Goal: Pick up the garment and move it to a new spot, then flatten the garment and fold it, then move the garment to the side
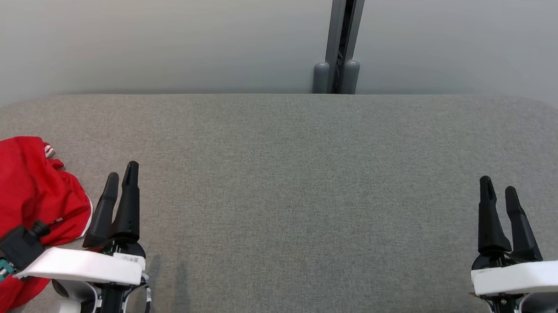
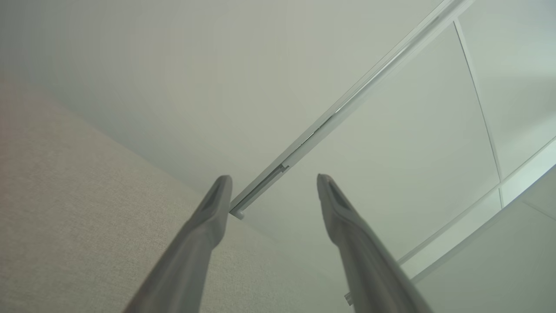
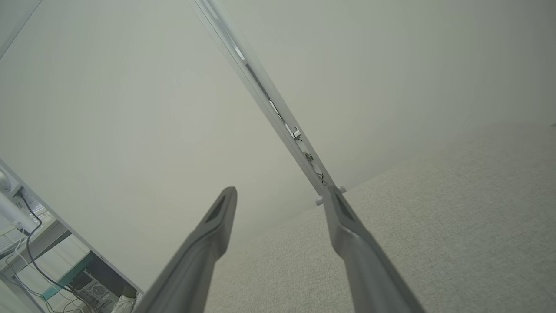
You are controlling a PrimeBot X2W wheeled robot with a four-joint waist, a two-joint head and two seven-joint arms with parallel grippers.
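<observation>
The red garment (image 1: pixel 6 196) lies crumpled at 9 o'clock on the grey surface (image 1: pixel 307 178), just beside the left gripper (image 1: pixel 123 171). This one and the right gripper (image 1: pixel 498 185) stand wide open, both empty. I think it is best to pinch a thick fold.

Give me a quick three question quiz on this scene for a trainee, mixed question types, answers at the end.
1. True or false: the left end effector is gripping the red garment.
2. Which is nearer the garment? A) the left end effector B) the right end effector
3. Fill in: the garment lies crumpled on the robot's ____ side of the grey padded surface.
Key: 1 false, it is open and empty; 2 A; 3 left.
</observation>
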